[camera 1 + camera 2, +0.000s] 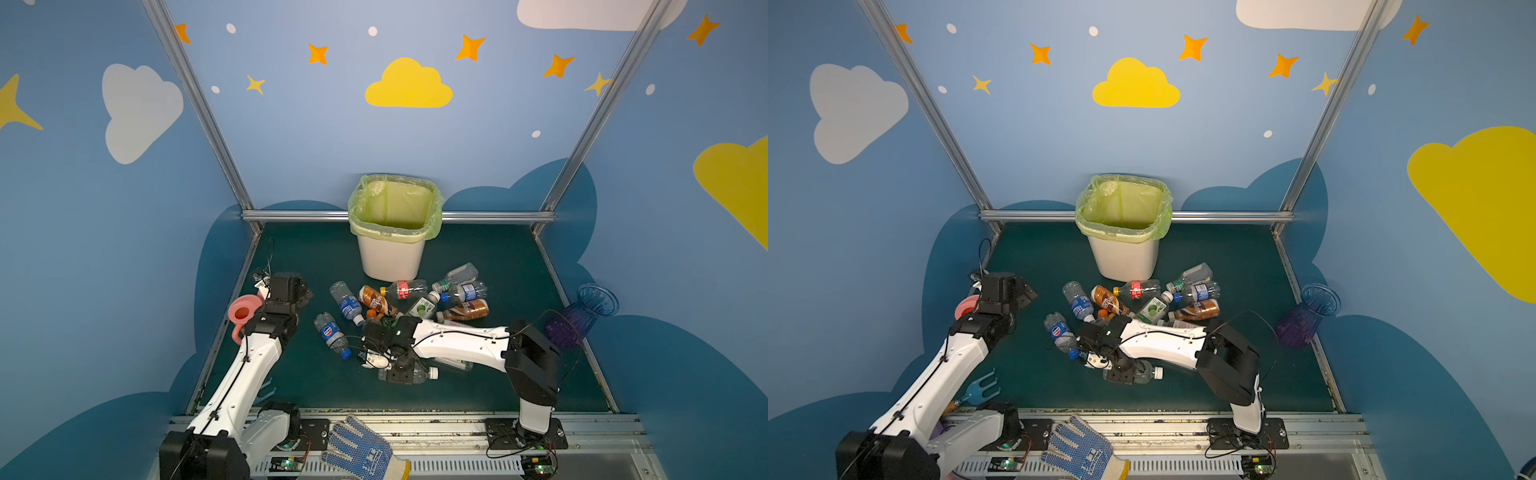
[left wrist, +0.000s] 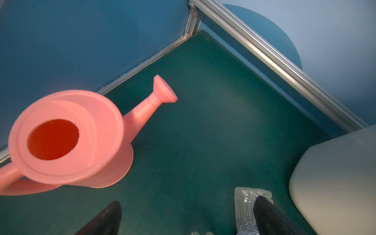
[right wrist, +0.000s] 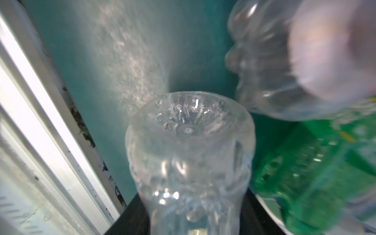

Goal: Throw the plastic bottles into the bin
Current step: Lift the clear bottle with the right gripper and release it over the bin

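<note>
Clear bottle (image 3: 189,162), the nearest of the plastic bottles (image 1: 467,293), lies flat on the dark green worktop (image 1: 478,390) with the right end effector (image 1: 401,374) closed around its body. In a top view its long axis runs roughly along the worktop's front edge, with the white cap (image 1: 433,372) toward the robot's right. The right wrist view shows its dimpled base jutting out past the jaws. Thin, ribbed, see-through plastic like this probably dents under the grip and may slip.

Just beside it lie a green-labelled bottle (image 3: 305,173) and a second clear bottle (image 3: 270,61). Beyond them the other bottles form a loose heap of clear and brown bodies with blue, red and green labels, most of them on their sides.

Farther back, straight past that heap, stands the bin (image 1: 390,257). It has smooth white tapered walls and a translucent yellow-green bag folded over the rim, and its mouth is well above every bottle. The carry therefore looks to be up first, then away over the heap.

The left end effector (image 2: 189,201) hangs open and empty near the pink watering can (image 2: 67,140). Only the right arm has a bottle.
</note>
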`<action>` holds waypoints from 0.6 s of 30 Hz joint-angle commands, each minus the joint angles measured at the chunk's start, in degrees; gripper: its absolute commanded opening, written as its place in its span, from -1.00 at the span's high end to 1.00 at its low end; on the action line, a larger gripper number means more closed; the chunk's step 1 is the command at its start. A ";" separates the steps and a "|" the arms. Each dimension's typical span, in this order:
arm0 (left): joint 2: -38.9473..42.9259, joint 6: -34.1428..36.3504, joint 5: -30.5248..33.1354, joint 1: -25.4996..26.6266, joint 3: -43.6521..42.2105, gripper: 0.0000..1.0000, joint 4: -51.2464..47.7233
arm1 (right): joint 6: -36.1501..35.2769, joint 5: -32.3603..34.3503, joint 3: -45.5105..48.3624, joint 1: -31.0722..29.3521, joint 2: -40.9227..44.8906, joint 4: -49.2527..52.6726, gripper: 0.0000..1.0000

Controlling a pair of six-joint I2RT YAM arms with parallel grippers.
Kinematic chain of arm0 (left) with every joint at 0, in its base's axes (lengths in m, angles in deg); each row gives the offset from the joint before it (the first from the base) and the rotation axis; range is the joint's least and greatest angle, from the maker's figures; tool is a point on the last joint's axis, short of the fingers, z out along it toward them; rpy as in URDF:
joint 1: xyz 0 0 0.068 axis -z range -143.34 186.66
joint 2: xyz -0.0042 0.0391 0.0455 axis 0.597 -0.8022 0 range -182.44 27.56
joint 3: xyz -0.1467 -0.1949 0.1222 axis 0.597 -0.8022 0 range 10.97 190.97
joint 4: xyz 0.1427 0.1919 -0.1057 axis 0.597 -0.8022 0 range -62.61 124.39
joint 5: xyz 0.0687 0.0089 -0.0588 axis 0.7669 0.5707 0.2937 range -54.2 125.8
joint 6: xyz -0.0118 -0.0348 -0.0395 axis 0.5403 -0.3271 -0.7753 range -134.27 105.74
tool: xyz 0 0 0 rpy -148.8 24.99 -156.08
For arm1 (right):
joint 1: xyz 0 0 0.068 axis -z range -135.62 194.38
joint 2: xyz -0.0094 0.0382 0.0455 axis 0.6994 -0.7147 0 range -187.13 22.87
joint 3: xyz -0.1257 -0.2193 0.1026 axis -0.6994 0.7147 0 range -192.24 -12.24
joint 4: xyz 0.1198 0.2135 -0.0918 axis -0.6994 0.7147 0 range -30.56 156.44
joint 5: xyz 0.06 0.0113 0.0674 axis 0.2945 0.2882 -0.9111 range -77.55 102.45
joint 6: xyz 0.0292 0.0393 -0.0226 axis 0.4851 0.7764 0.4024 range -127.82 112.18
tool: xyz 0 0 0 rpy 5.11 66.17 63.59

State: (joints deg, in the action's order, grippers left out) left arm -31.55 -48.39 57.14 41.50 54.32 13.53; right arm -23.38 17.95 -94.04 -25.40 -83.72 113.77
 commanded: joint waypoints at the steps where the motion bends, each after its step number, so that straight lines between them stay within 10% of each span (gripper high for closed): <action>1: 0.91 0.68 0.64 -0.31 -0.45 -1.00 -1.16 | -1.02 1.85 -6.74 3.82 9.06 0.17 0.10; 7: 0.71 0.42 -0.46 -0.36 -0.82 -1.00 -1.31 | -10.28 16.63 -17.63 9.70 20.75 -12.99 0.16; 18: 1.27 -1.05 -5.71 -0.36 -2.14 -1.00 -2.09 | -12.28 7.69 -35.62 23.12 23.74 -33.04 0.18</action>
State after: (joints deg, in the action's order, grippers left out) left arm -30.83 -48.94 54.19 41.26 52.49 12.98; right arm -37.15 29.47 -128.09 -5.25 -56.90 86.42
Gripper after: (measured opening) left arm 0.999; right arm 0.498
